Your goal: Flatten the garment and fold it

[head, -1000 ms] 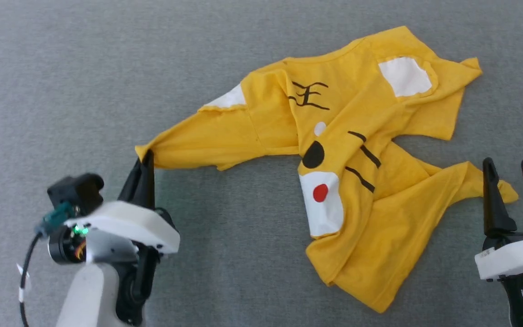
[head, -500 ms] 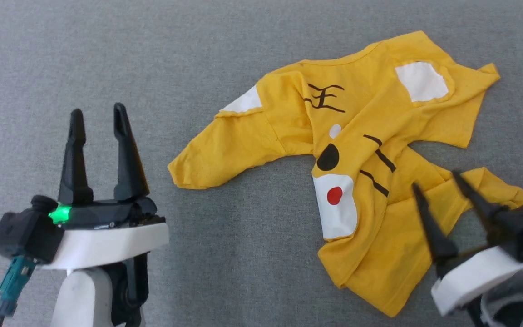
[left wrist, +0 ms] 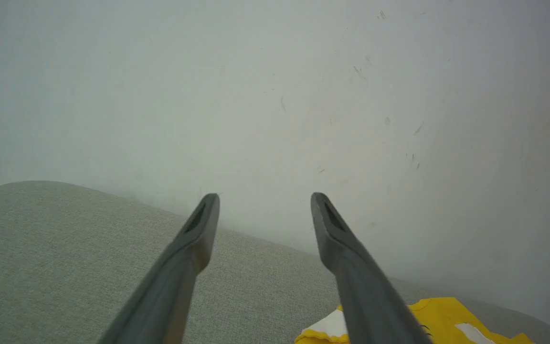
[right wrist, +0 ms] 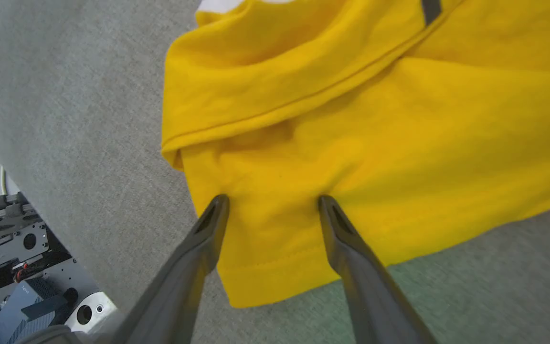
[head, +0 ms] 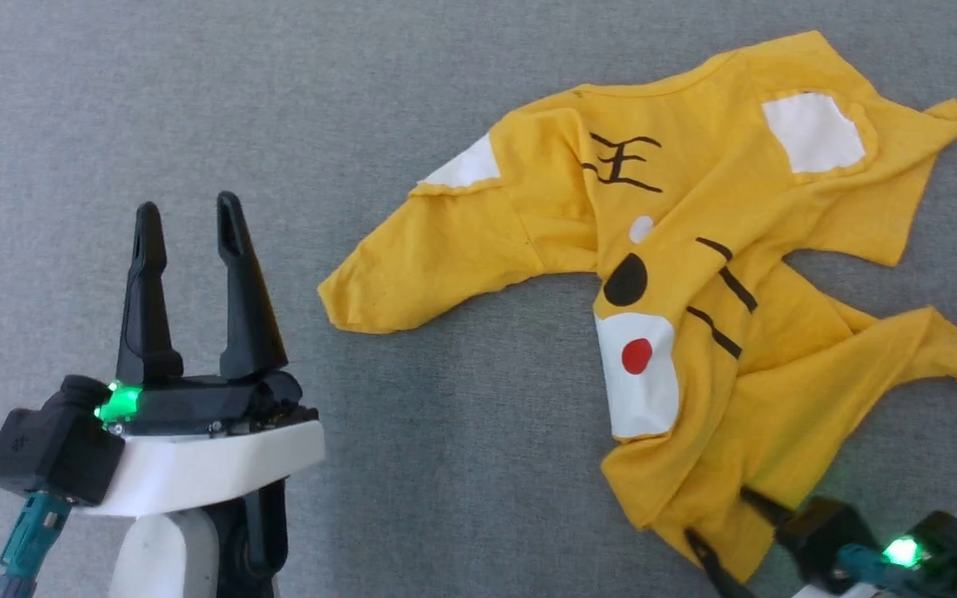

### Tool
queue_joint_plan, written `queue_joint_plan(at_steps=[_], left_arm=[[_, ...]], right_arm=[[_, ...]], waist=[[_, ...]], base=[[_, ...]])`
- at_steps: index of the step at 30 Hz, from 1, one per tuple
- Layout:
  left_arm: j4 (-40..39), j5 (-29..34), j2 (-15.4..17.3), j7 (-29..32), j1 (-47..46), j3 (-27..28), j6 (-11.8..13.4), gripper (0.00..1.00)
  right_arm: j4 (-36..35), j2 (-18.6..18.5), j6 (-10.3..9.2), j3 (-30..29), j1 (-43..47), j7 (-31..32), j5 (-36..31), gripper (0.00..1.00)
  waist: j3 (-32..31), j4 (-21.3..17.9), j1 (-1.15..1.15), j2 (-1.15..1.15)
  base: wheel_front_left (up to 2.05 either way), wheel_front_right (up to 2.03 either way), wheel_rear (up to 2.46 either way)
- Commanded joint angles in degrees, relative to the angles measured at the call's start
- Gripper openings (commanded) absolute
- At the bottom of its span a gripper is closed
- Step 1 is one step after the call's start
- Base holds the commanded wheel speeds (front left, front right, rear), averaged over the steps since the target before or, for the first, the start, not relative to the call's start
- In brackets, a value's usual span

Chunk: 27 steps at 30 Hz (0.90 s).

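The garment (head: 694,249), a bright yellow T-shirt with a tiger face print, lies crumpled on the grey surface, one sleeve stretched out to the left. My left gripper (head: 188,208) stands open and empty, well left of that sleeve's end; a corner of the garment (left wrist: 447,313) peeks in low in the left wrist view behind the left gripper (left wrist: 265,198). My right gripper (head: 717,512) is open at the garment's near lower corner. In the right wrist view the right gripper (right wrist: 274,200) has both tips spread over the yellow cloth (right wrist: 375,119) just inside the hem, with nothing clamped.
A grey fabric surface (head: 445,465) carries everything, with bare room between the two grippers. A pale wall (left wrist: 275,95) rises behind its far edge. Part of the robot's base hardware (right wrist: 12,253) shows beside the surface's near edge.
My left gripper let go of the sleeve end, opened and rose. My right gripper swung down to the garment's near lower corner. The head camera has shifted slightly.
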Motion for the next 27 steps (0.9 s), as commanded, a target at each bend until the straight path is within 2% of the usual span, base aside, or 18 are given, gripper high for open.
queue_joint_plan(at_steps=[1,3,4,5,6,10,17,22,27], left_arm=[[0.1,-0.3,-0.2,-0.3,-0.7,-0.1,0.4,1.0],[0.3,-0.5,-0.2,-0.3,-0.9,-0.2,0.5,1.0],[0.4,-0.6,-0.2,-0.3,-0.9,-0.2,0.5,1.0],[0.4,-0.5,-0.2,-0.3,-0.8,-0.2,0.5,1.0],[0.5,-0.5,-0.2,-0.3,-0.8,-0.2,0.5,1.0],[0.4,0.0,-0.3,-0.3,-0.3,0.6,0.6,1.0],[1.4,0.2,-0.3,-0.3,0.5,0.8,-0.2,1.0],[2.5,0.2,-0.3,-0.3,1.7,0.8,-0.6,1.0],[2.7,0.0,-0.3,-0.3,3.2,1.0,-0.7,1.0]], right_arm=[[1.2,-0.7,-0.05,1.1,-0.9,0.0,-0.1,1.0],[3.9,-2.8,-0.05,4.1,-1.9,1.1,-0.5,1.0],[5.0,-3.6,-0.05,5.2,-2.5,1.6,-0.7,0.8],[5.7,-3.9,-0.05,5.7,-3.1,1.8,-0.6,0.29],[6.1,-4.0,-0.05,6.0,-3.8,2.0,-0.5,0.0],[4.5,-2.1,-0.05,4.0,-7.2,-0.1,0.6,0.0],[-4.8,7.1,-0.05,-3.8,-13.5,-2.5,12.4,0.0],[-6.7,12.0,-0.05,-16.9,-15.1,-1.1,15.5,0.0],[-3.2,17.7,-0.05,-35.6,-12.9,-0.1,16.0,0.0]], waist=[[-0.2,0.4,0.0,0.0],[-0.7,0.9,0.0,0.0],[-0.9,1.0,0.0,0.0],[-1.1,1.1,0.0,0.0],[-1.4,1.1,0.0,0.0],[-2.5,0.2,0.0,0.0],[-6.2,-3.6,0.0,0.0],[-9.5,-6.3,0.0,0.0],[-11.1,-7.4,0.0,0.0]], base=[[0.0,0.0,0.0],[0.0,0.0,0.0],[0.0,0.0,0.0],[0.0,0.0,0.0],[0.0,0.0,0.0],[0.0,0.0,0.0],[0.0,0.0,0.0],[0.0,0.0,0.0],[0.0,0.0,0.0]])
